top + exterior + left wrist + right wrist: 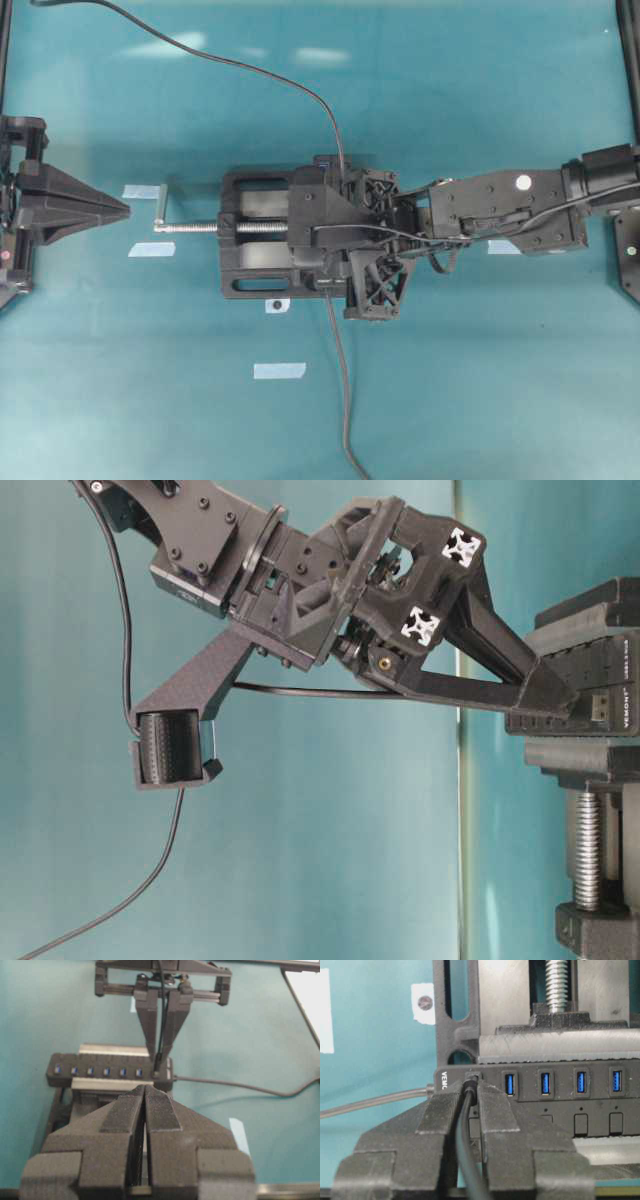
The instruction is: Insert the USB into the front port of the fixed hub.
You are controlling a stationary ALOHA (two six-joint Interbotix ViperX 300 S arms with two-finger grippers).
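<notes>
The fixed hub (560, 1105), a black bar with blue slots, is clamped in the vise (255, 235). My right gripper (470, 1089) is shut on the USB (471, 1079), whose tip is at the slot nearest the white-lettered end. How deep the plug sits is hidden by the fingers (492, 1110). Its dark cable (466, 1150) runs back between them. Overhead, the right gripper (318, 235) reaches across onto the hub. The left wrist view shows those fingers (148, 1020) coming down on the hub (100, 1062) at its right end. My left gripper (145, 1089) is shut on nothing and stands far left (125, 210).
The vise's silver screw handle (165, 215) points toward the left gripper. The hub's own cable (342, 390) leaves toward the near table edge, and another cable (250, 70) trails to the far left. Several blue tape marks (279, 371) lie on the teal table.
</notes>
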